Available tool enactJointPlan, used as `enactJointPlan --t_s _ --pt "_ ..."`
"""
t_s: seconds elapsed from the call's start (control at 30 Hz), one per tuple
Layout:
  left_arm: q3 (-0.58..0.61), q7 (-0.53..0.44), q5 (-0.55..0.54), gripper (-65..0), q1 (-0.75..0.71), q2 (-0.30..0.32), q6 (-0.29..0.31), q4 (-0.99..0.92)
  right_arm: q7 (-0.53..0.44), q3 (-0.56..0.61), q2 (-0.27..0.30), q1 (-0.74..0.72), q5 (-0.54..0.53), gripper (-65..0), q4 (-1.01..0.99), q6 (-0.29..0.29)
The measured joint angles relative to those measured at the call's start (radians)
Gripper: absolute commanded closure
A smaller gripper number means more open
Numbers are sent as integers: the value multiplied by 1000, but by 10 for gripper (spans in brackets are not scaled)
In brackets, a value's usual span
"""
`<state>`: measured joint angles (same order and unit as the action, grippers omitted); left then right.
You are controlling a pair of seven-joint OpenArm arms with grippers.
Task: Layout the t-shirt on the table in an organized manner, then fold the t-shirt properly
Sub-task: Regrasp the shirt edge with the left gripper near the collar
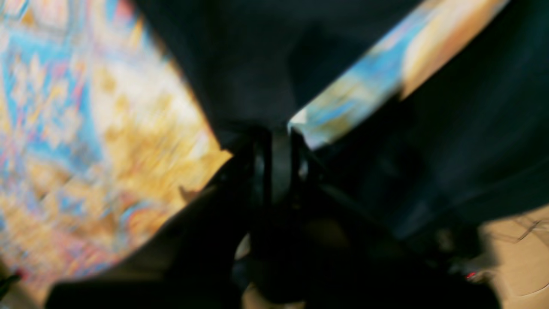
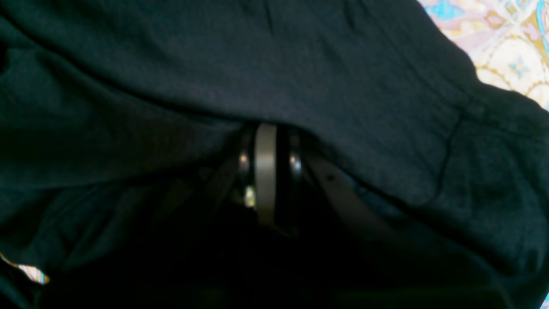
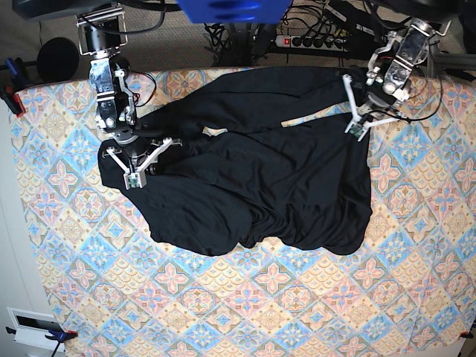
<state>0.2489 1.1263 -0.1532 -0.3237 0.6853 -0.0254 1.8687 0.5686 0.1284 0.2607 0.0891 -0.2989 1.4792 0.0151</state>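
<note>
Jaws on both arms are closed on black cloth; going left to right across the base view, the right gripper point(image 3: 134, 181) comes first, pinched shut on the t-shirt point(image 3: 253, 178) at its left edge, and its wrist view shows dark fabric bunched right over the closed fingertips; the left gripper point(image 3: 355, 132) sits at the shirt's upper right, clamped tight on a fold there, with its own wrist view too blurred to show more than cloth gathered at the tips. Between them the garment lies rumpled across the upper middle of the tabletop point(image 3: 282, 297), creased along its lower edge and bunched toward the back; the patterned covering is bare in front of it. By my reading this is the laying-out step, with no folding begun; the next move calls for drawing the two held points apart and lifting slightly, so the body pulls flat without dragging new wrinkles in.
</note>
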Motion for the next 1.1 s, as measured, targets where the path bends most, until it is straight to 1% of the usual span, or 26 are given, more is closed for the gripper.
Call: enactJointPlan --t_s 0.07,0.13,0.23,0.33,0.4,0.5,0.53,0.6,0.7,0.8,0.83,1.0,1.1 --pt "0 -8 7 0 -7 39 0 -10 0 0 0 0 1 -26 0 -1" --pt "-18 -23 0 0 -5 63 2 -12 0 0 0 1 0 -26 0 0" --pt "-92 -29 2 0 0 72 1 -11 0 0 0 0 0 -26 0 0" --pt "-126 -31 -2 0 -2 101 3 -10 0 0 0 1 0 -26 0 0" --pt "-152 -30 0 0 0 102 3 -10 0 0 0 1 0 -26 0 0" --pt "-155 -31 -5 0 -7 101 3 -10 0 0 0 0 0 -26 0 0" --pt "-158 -37 -5 -6 -29 101 2 -10 0 0 0 1 0 -26 0 0" --pt "-158 -39 -8 -53 -69 99 3 -6 0 0 0 1 0 -26 0 0" --pt "-154 -19 -5 -146 -113 87 0 -6 0 0 0 2 0 -26 2 -1" --pt "-160 -82 -6 -216 -129 64 4 -6 0 0 -1 2 4 -26 4 -2" --pt "-160 -81 -6 -230 -134 64 4 -6 1 0 0 2 4 -28 6 -1" --pt "-169 -71 -3 -238 -137 63 0 1 76 0 -1 16 16 -79 84 -19" --pt "-261 -72 -54 -238 -159 53 0 60 163 0 -1 46 23 -107 164 -19"
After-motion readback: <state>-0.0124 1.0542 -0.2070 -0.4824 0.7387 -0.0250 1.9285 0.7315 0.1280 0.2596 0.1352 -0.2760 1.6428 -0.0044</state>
